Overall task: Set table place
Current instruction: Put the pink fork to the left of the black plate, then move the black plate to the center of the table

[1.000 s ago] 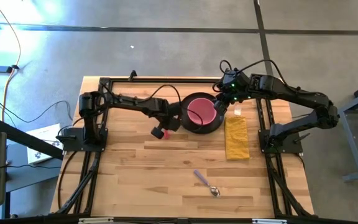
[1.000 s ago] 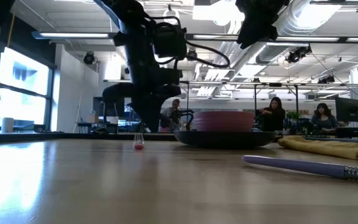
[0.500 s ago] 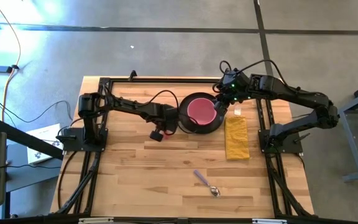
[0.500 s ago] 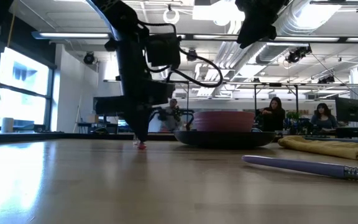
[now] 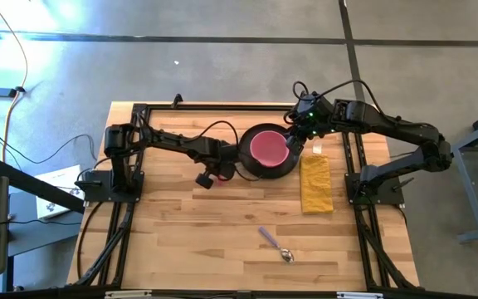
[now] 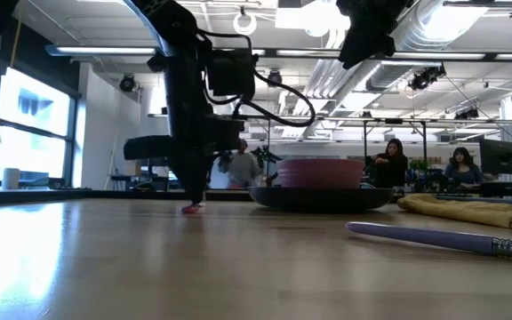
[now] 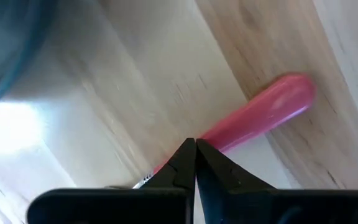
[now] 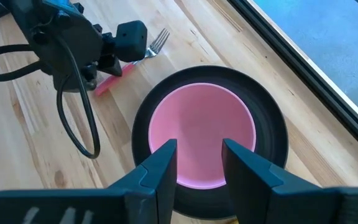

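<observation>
The dark round plate (image 5: pixel 282 169) lies at the table's far middle with the pink bowl (image 5: pixel 268 148) in it. My left gripper (image 5: pixel 212 176), just left of the plate, is shut on the pink-handled fork (image 7: pixel 263 111). The fork's tines (image 8: pixel 159 40) stick out past the gripper. My right gripper (image 8: pixel 197 158) hangs open and empty above the bowl (image 8: pixel 202 134). The folded yellow napkin (image 5: pixel 316 184) lies flat to the right of the plate. The purple-handled spoon (image 5: pixel 275 244) lies flat toward the near edge. My left gripper pinches the fork between its two shut fingertips at the pink handle's neck end (image 7: pixel 219 138), close to the metal neck (image 7: pixel 143 180). The fingers come from above, pointing down, and lie across the fork. The handle's free end (image 6: pixel 191 209) is down at the tabletop; whether it touches, I cannot tell.
The black rail frame (image 5: pixel 222 108) runs round the light-wood table (image 5: pixel 189 232). Bare tabletop lies to the left of the plate and along the near half. People sit in the room beyond the table's far edge (image 6: pixel 394 160).
My left gripper has gone a little toward the table's left edge with the fork and has turned about its wrist. The fork's pink handle end has stayed low by the tabletop. My right gripper has kept still, open above the bowl.
</observation>
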